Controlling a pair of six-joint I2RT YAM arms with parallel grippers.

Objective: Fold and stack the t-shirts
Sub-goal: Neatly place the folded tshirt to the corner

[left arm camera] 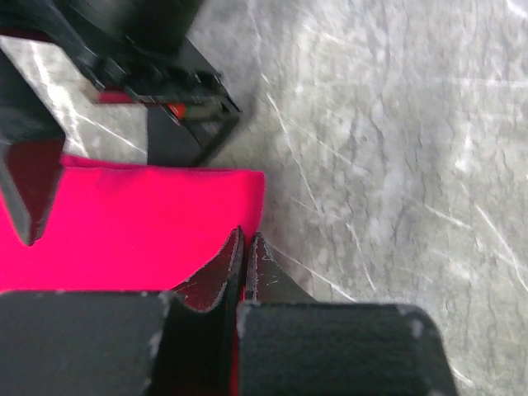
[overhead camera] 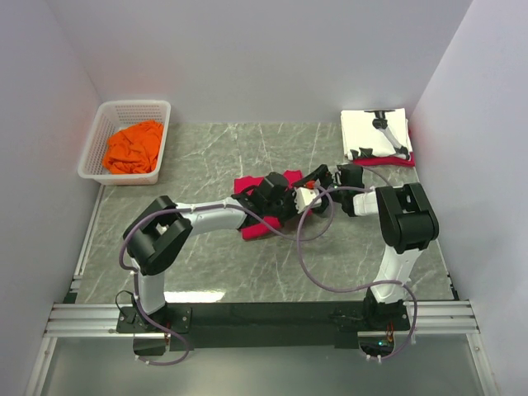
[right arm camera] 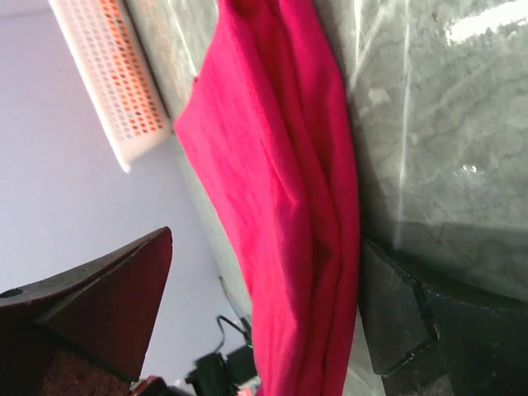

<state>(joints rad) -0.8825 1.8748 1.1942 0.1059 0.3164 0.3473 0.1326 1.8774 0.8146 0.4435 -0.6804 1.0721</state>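
A crimson-red t-shirt (overhead camera: 246,185) lies folded in the middle of the table, partly under both grippers. My left gripper (overhead camera: 289,200) is shut on its edge; in the left wrist view its closed tips (left arm camera: 247,239) sit at the corner of the red t-shirt (left arm camera: 148,231), with a red sliver between them. My right gripper (overhead camera: 318,176) stands open, and a thick fold of the red t-shirt (right arm camera: 289,190) runs between its fingers (right arm camera: 396,313), near the right one. A white t-shirt with black print (overhead camera: 377,136) lies folded at the back right. An orange t-shirt (overhead camera: 132,147) is crumpled in the basket.
The white lattice basket (overhead camera: 107,115) stands at the back left, and its side (right arm camera: 111,74) shows in the right wrist view. A red fabric edge (overhead camera: 388,161) shows under the white t-shirt. Grey walls close in the marble table (overhead camera: 206,148) on three sides.
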